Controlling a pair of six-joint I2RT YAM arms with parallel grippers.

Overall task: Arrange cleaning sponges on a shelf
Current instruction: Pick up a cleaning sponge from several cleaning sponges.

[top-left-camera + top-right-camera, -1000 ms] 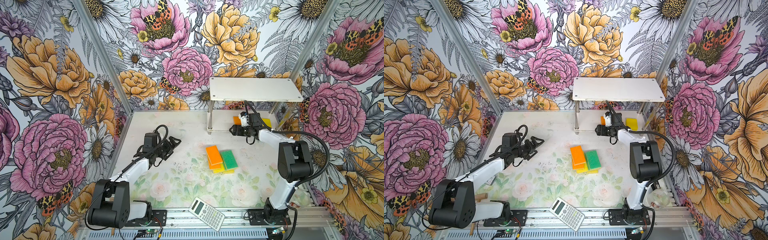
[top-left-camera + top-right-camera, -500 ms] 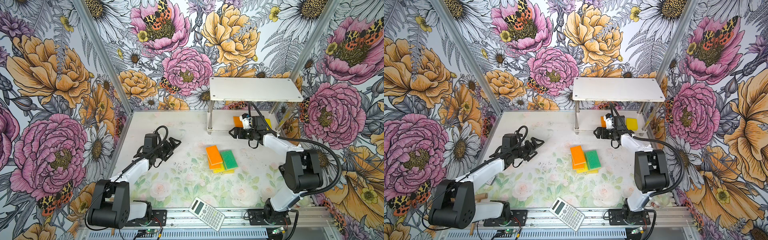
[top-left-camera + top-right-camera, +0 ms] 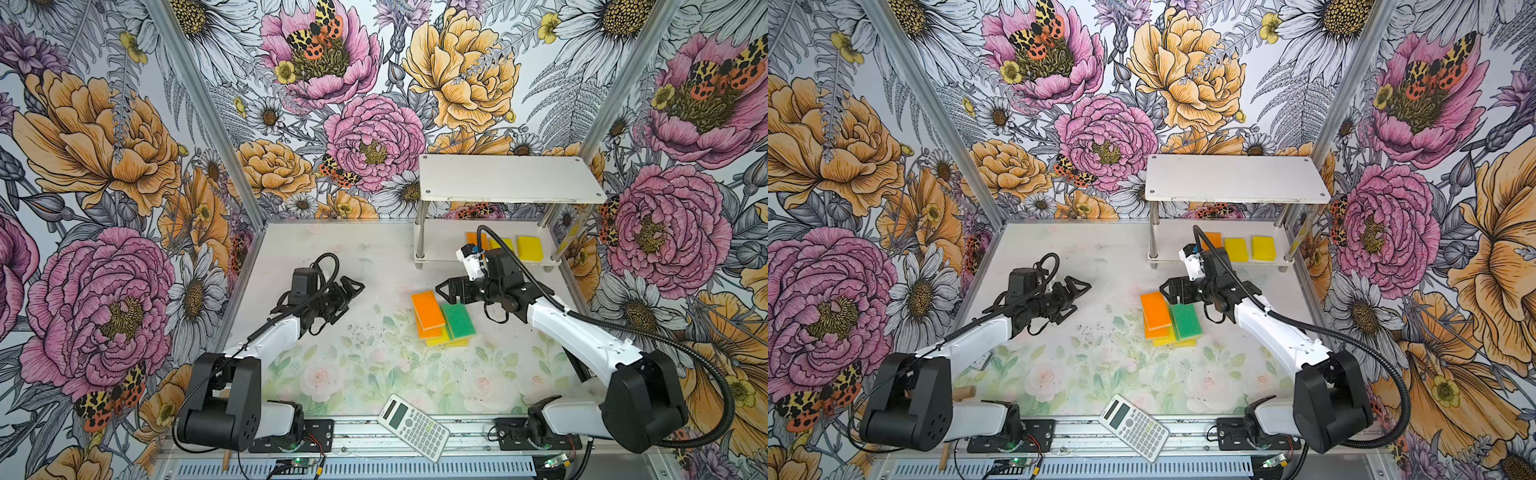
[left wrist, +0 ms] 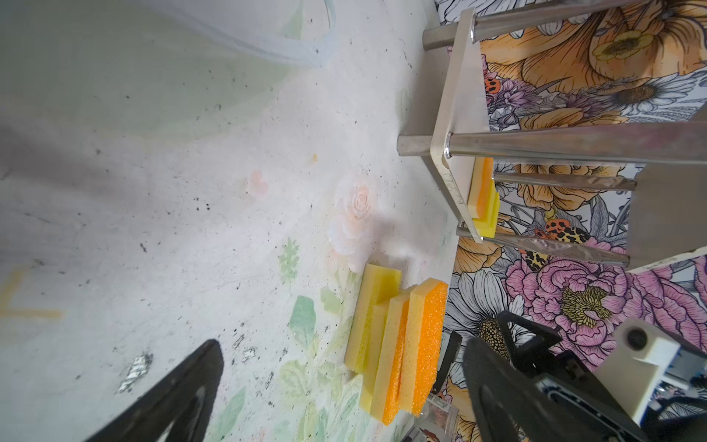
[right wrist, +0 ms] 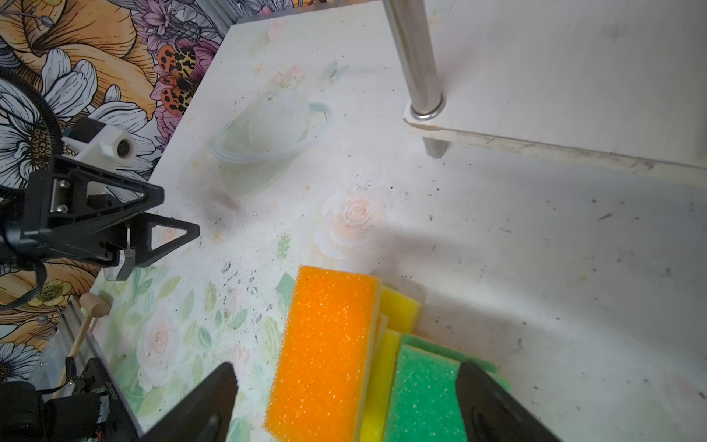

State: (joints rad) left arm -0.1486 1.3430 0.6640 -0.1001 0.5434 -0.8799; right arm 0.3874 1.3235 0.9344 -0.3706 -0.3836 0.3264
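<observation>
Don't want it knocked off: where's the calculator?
In both top views the calculator lies at the near edge, between the arm bases, apart from the sponge pile.

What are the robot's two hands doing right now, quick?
Left gripper: open, holding nothing.
Right gripper: open, holding nothing, close to the sponge pile.

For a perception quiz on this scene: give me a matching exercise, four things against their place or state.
Column one:
1 white plastic calculator
2 green-topped foam sponge
3 rightmost yellow foam sponge
4 left gripper

Column two:
a open, empty
b shelf's lower board
c table's front edge
d on the pile mid-table

Pairs: 1-c, 2-d, 3-b, 4-a
</observation>
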